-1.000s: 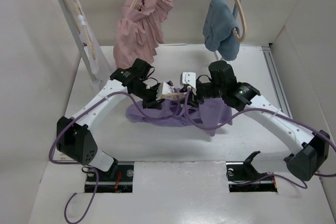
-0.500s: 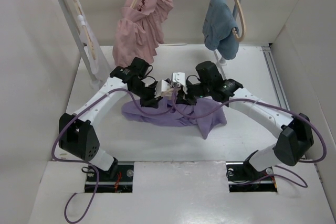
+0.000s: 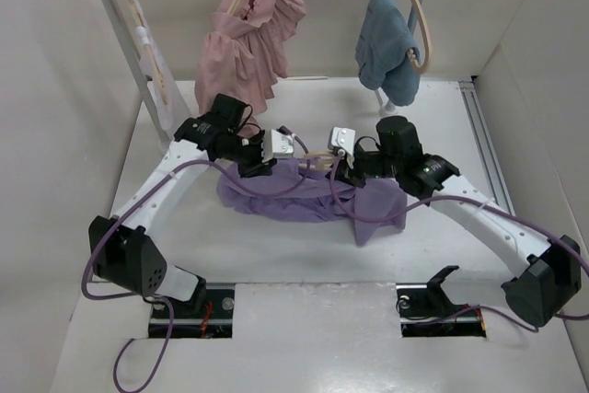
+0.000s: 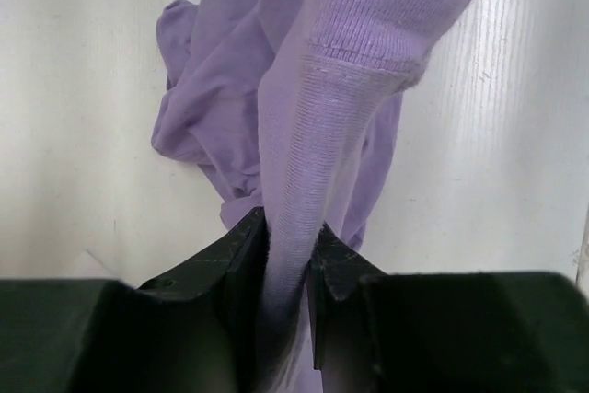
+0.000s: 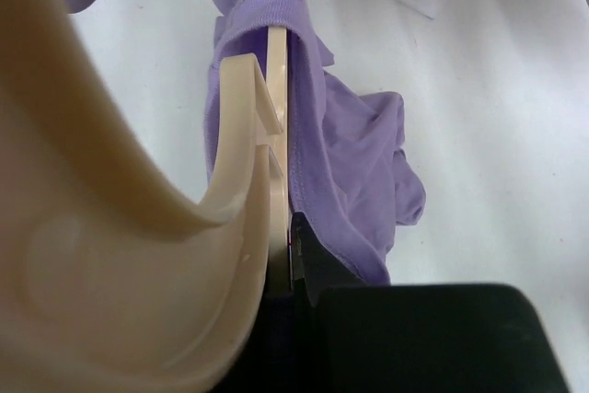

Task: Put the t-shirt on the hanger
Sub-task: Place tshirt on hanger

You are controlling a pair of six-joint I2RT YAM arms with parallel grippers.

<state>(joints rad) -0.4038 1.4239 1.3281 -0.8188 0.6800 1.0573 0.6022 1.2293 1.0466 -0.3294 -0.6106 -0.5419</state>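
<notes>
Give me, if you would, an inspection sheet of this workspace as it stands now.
Surface: white table, no stains or damage seen.
Job's things: purple t-shirt lies bunched on the table between the arms, its ribbed edge pulled taut. One arm of the beige hanger sits inside the cloth.
Clutter: nothing seen.
Grippers: left gripper shut on the t-shirt's cloth, away from the ribbed edge; right gripper shut on the hanger, cloth lying against it.
Cables: purple cables loop along both arms; one crosses over the t-shirt.
Surroundings: rack at the back, with a pink garment and a blue garment on their own hangers.
</notes>
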